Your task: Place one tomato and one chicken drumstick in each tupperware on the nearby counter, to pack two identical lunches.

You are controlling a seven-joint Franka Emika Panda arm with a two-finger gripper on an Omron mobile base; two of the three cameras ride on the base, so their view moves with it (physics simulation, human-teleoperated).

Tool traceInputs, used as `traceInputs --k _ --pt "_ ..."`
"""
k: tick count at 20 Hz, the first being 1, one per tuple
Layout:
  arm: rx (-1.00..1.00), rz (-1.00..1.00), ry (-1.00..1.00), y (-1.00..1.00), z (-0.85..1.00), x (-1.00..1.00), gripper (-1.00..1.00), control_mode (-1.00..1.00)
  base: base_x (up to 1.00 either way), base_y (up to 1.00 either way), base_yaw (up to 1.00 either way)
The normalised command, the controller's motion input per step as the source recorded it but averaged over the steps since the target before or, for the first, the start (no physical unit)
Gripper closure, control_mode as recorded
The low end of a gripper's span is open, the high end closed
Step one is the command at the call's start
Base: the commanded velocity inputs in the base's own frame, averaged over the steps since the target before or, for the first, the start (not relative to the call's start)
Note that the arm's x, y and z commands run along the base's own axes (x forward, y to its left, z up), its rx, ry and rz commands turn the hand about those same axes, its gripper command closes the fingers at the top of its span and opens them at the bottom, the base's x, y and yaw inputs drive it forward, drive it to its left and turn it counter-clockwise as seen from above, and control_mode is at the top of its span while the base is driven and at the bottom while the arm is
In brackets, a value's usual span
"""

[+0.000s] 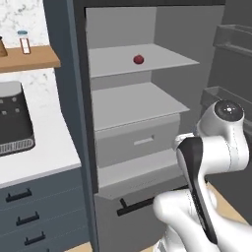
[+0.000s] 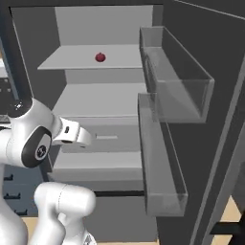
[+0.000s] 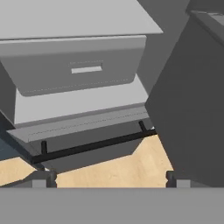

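Note:
A small dark-red tomato (image 1: 139, 59) lies on the top shelf of the open fridge, also seen as the tomato (image 2: 100, 57) from the right. The white counter (image 1: 44, 157) runs left of the fridge over dark blue-grey drawers. The chicken drumstick and the tupperware are out of view. My gripper (image 3: 110, 179) is open, its two fingertips (image 3: 43, 178) spread wide with nothing between them. It hangs low in front of the fridge, facing the bottom drawer with the black bar handle (image 3: 92, 146). The tomato is well above the hand.
A dark grey coffee machine stands on the counter. The open fridge door (image 2: 201, 143) at the right carries clear bins (image 2: 177, 76). A grey fridge drawer (image 1: 138, 142) sits under the lower shelf. A wooden wall shelf (image 1: 29, 58) holds small jars. Wood floor lies below.

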Motion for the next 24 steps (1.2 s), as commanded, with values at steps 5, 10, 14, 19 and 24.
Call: traceInputs --k 5,10,14,19,24 --pt "0.00 0.00 0.00 0.00 0.00 0.00 -1.00 1.00 0.62 -0.24 0.15" --pt "0.00 0.00 0.00 0.00 0.00 0.00 -1.00 1.00 0.72 -0.29 0.14" --pt "0.00 0.00 0.00 0.00 0.00 0.00 -1.00 1.00 0.56 -0.06 0.08" --pt "0.00 0.00 0.00 0.00 0.00 0.06 -1.00 -1.00 0.10 0.00 0.00" --pt "0.00 0.11 -0.26 0.08 0.34 0.00 -1.00 -1.00 0.00 0.00 0.00"
